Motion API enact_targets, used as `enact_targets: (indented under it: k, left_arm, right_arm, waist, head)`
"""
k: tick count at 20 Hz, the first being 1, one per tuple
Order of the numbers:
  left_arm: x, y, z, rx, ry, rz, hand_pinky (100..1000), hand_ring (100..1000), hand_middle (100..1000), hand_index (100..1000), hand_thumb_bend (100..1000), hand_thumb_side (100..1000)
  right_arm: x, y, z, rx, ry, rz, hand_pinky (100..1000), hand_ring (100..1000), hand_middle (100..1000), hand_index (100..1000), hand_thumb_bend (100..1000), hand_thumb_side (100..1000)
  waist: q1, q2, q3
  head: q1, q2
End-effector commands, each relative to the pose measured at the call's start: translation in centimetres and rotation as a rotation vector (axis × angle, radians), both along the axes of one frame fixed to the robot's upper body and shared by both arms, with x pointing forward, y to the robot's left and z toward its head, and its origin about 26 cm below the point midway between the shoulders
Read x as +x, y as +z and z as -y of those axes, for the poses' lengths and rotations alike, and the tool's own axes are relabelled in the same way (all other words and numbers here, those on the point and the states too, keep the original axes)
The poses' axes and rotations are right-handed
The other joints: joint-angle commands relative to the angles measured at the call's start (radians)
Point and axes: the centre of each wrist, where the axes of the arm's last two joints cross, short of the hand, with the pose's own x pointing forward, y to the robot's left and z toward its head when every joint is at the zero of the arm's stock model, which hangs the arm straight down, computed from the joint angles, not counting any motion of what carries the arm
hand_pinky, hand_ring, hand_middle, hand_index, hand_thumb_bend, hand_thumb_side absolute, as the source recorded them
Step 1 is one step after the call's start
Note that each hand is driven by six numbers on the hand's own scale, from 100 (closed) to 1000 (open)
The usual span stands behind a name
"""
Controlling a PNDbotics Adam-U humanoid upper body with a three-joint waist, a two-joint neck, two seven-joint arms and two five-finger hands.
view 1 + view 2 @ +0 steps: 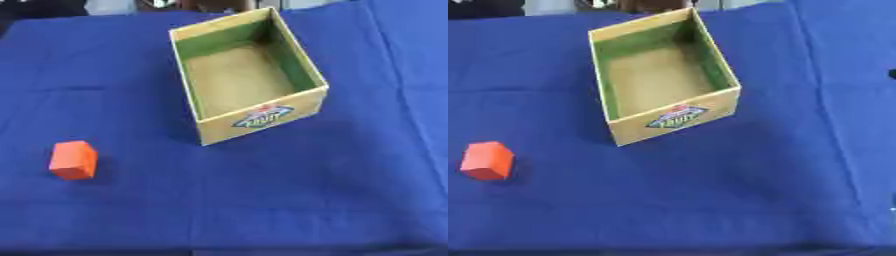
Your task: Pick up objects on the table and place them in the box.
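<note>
An orange block (73,159) is lying on a blue-covered surface (289,195), well apart from an open cardboard box (262,119).

The block is sitting alone toward the near left of the surface, resting on the cloth with nothing touching it; the box is standing upright farther back and to the right of it, near the middle, its long sides running away from the camera and turned slightly askew; its inner walls are showing green, its floor is showing bare brown card, and nothing is lying inside it; a colourful label (261,118) is showing on its near outer wall; the blue cloth is spreading to every edge with faint creases running across it; neither hand is appearing in either view, so whether the fingers are open or closed cannot be told.
</note>
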Motion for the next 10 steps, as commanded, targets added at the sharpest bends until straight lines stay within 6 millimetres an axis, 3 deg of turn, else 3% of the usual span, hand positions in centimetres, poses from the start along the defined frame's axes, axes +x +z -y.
enact_targets:
  k: [1, 10]
  left_arm:
    - [-0.8, 1.3, -1.7, 0.096, 0.067, 0.014, 202, 430, 456, 736, 100, 1000]
    - [-3.3, 4.9, -6.7, 0.602, 0.329, -0.102, 193, 478, 530, 804, 100, 954]
  right_arm:
    - [-0.2, 0.8, -0.1, -0.026, 0.004, 0.029, 744, 615, 516, 716, 100, 739]
    - [-0.2, 1.0, 0.1, -0.029, 0.007, 0.031, 743, 614, 517, 717, 100, 741]
  waist:
    - [-0.001, -0.013, 0.003]
    - [0.002, -0.023, 0.004]
  head:
    - [0.006, -0.011]
    - [0.001, -0.011]
